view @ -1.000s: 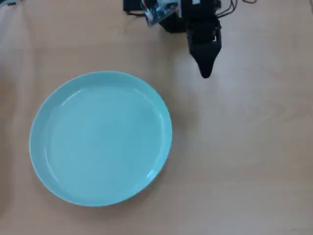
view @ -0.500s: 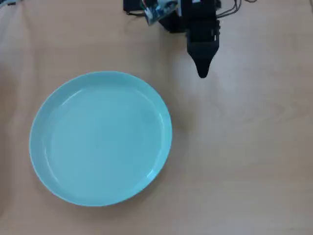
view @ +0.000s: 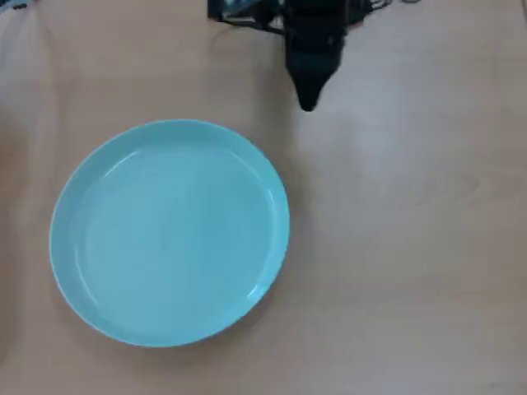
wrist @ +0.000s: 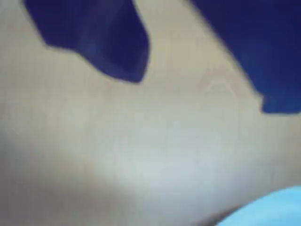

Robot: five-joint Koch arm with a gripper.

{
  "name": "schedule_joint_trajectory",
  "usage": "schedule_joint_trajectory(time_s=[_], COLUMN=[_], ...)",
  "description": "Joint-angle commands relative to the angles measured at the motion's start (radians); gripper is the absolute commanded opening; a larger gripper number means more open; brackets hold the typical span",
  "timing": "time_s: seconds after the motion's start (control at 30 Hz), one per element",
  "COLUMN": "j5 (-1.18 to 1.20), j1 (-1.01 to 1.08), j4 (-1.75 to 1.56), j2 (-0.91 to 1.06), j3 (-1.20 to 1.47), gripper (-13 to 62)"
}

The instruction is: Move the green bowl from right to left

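The green bowl, a wide shallow pale turquoise dish, lies flat on the wooden table in the left half of the overhead view. Only a sliver of the green bowl shows at the wrist view's bottom right corner. My black gripper hangs near the top edge of the overhead view, pointing down the picture, up and to the right of the bowl and apart from it. In the wrist view the gripper shows two dark fingers spread apart, with only bare table between them.
The arm's wrist and cables sit at the top edge of the overhead view. Bare wooden table fills the right half of that view.
The gripper has swung to the left and slightly toward the top edge of the overhead view. The bowl has stayed where it was.
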Motion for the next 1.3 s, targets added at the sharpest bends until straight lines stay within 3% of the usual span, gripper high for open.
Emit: schedule_joint_trajectory(time_s=[0.0,0.17,0.4,0.67,1.0,1.27], j5=[-0.098,-0.155,-0.209,-0.291,-0.31,-0.334], j1=[0.058,0.164,0.305,0.472,0.554,0.583], j4=[-0.005,-0.009,-0.011,-0.003,-0.06,-0.147], j2=[0.017,-0.005,-0.204,-0.249,-0.405,-0.417], j3=[-0.112,-0.126,-0.187,-0.19,-0.179,-0.106], gripper=[26.5,26.4,26.4,26.4,26.4,26.4])
